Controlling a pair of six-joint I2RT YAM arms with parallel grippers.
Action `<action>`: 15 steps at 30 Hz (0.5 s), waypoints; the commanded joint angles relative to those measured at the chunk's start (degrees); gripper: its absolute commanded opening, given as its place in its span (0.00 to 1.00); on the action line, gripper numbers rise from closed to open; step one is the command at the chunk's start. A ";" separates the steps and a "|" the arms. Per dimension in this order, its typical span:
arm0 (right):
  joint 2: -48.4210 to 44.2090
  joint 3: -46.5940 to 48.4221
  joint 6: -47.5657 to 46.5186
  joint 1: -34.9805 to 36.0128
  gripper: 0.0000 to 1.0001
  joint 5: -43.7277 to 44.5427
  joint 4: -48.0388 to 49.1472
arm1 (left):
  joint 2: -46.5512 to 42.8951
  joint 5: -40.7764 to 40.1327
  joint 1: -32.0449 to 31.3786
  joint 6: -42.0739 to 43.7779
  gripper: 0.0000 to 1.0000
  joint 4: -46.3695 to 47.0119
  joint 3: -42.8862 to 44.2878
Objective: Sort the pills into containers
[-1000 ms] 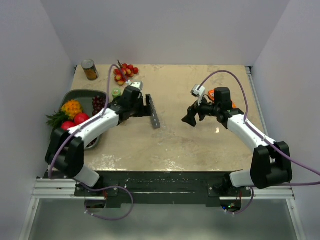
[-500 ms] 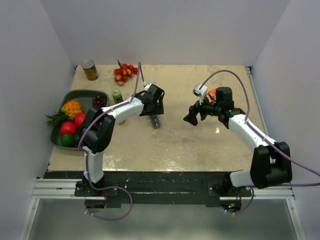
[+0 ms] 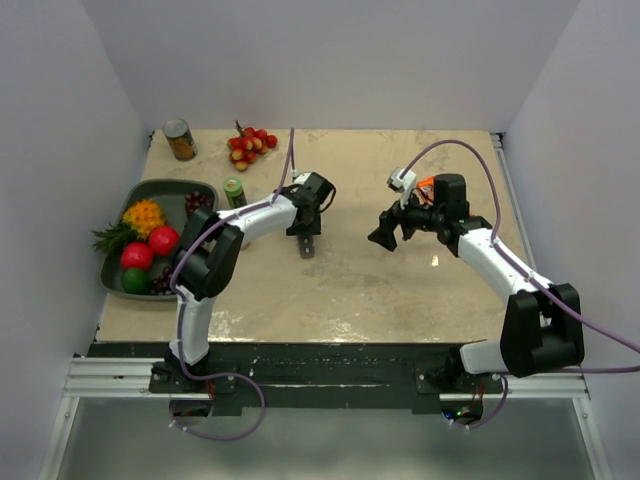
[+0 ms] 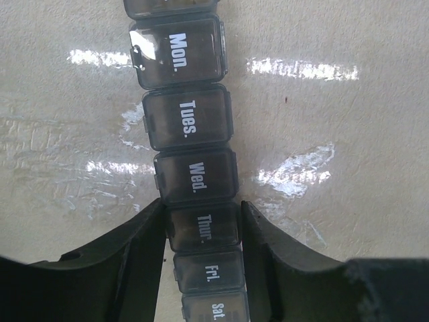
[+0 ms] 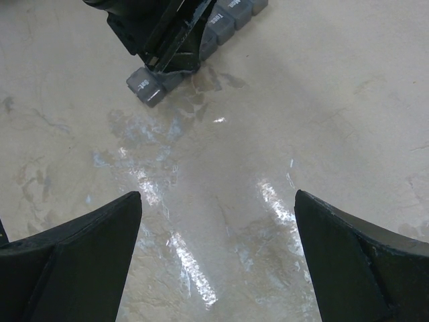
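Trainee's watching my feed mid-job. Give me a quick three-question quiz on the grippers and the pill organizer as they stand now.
1. True or false: the right gripper is shut.
2. Which compartment of the organizer does the left gripper straddle? A. Mon. B. Thur. C. Sat.
3. Fill in: the lids in the left wrist view are all ___.

Key: 1 false, it is open and empty. 2 B. 3 shut.
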 commanded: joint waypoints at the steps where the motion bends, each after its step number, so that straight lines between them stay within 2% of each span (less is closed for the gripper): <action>1: -1.24 0.75 -0.75 -0.52 0.99 -0.97 0.67 | -1.01 0.43 -0.36 5.15 0.40 0.89 1.02; 6: -1.41 0.75 -1.01 -0.96 0.99 -1.41 0.41 | -5.65 10.61 -0.45 16.13 0.30 5.28 -4.25; 11: -1.77 0.83 -1.71 -1.40 0.99 -2.20 0.05 | -11.37 28.86 -0.36 30.73 0.28 12.06 -14.27; 15: -1.94 0.83 -1.98 -1.66 0.99 -2.73 -0.21 | -14.36 36.81 -0.45 37.24 0.28 12.24 -17.44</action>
